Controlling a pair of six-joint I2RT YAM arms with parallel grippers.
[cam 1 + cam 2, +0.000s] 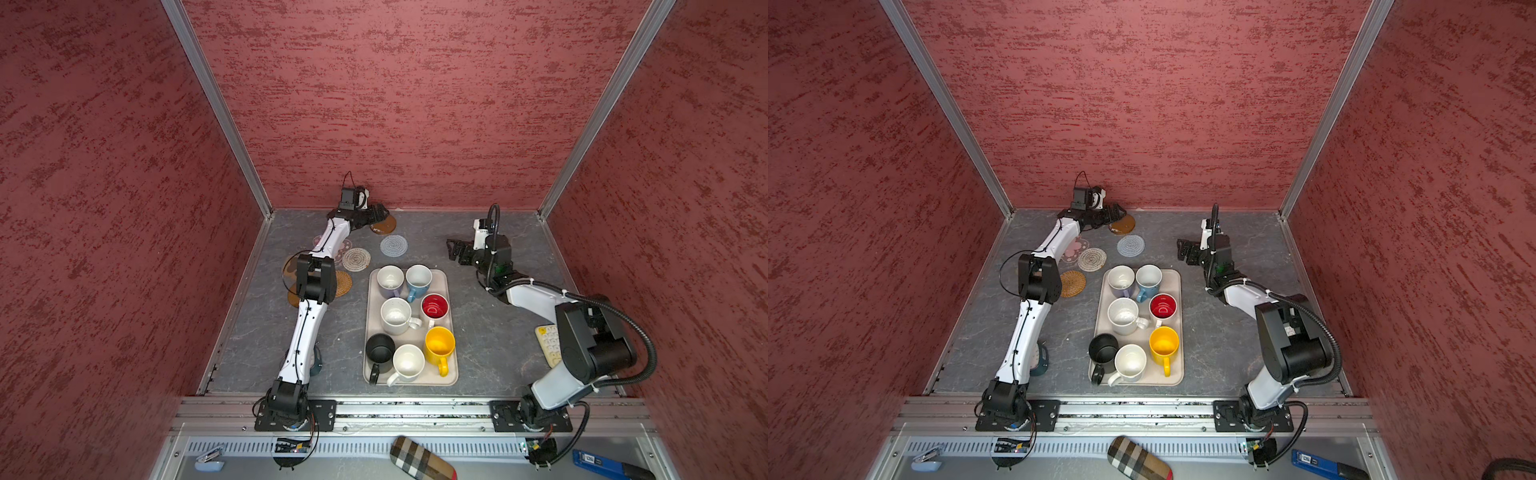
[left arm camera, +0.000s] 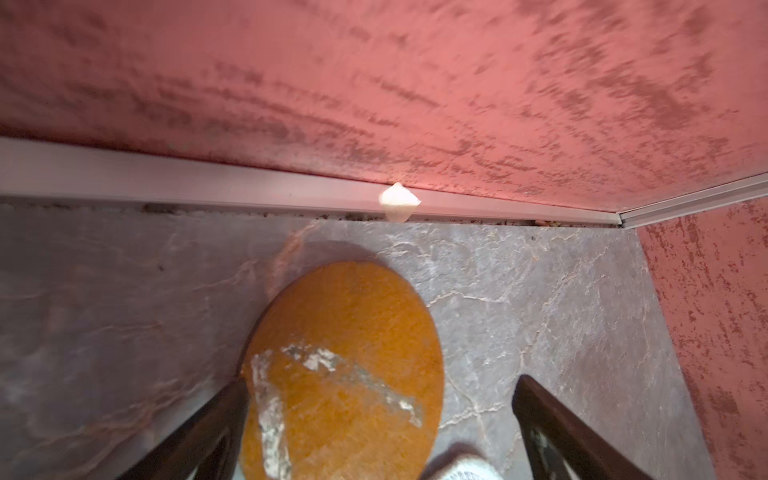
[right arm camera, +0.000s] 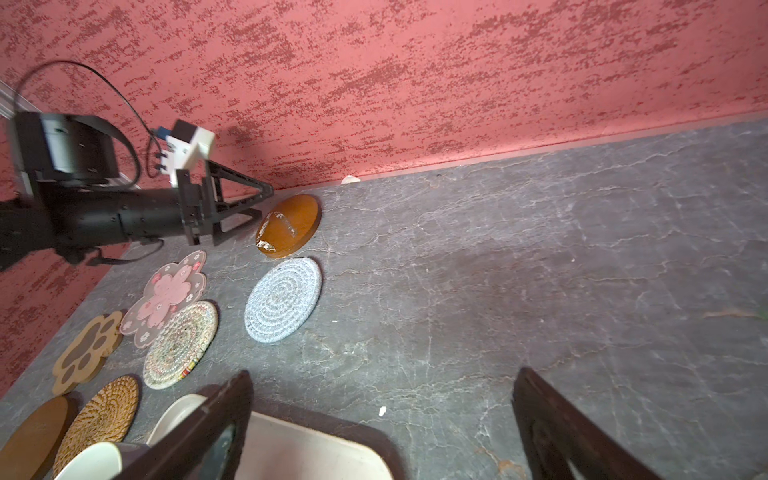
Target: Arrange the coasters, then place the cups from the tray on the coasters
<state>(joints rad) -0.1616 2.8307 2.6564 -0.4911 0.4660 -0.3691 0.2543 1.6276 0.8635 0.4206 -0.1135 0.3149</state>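
Found left gripper (image 1: 379,212) spread wide at upper centre in both top views, gripping nothing, with brown disc coaster (image 1: 384,226) lying on the tabletop (image 1: 478,332) under its fingers, close to the back wall (image 1: 415,124). Noted right gripper (image 1: 452,249) likewise wide and empty, right of centre, over bare tabletop. Counted 7 cups (image 1: 395,316) upright on the tray (image 1: 430,379) at lower centre, 6 other coasters (image 1: 356,259) to its upper left.

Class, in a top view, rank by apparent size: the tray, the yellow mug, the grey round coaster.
1. tray
2. yellow mug
3. grey round coaster
The coaster sits farther back, so its rank is less sure.
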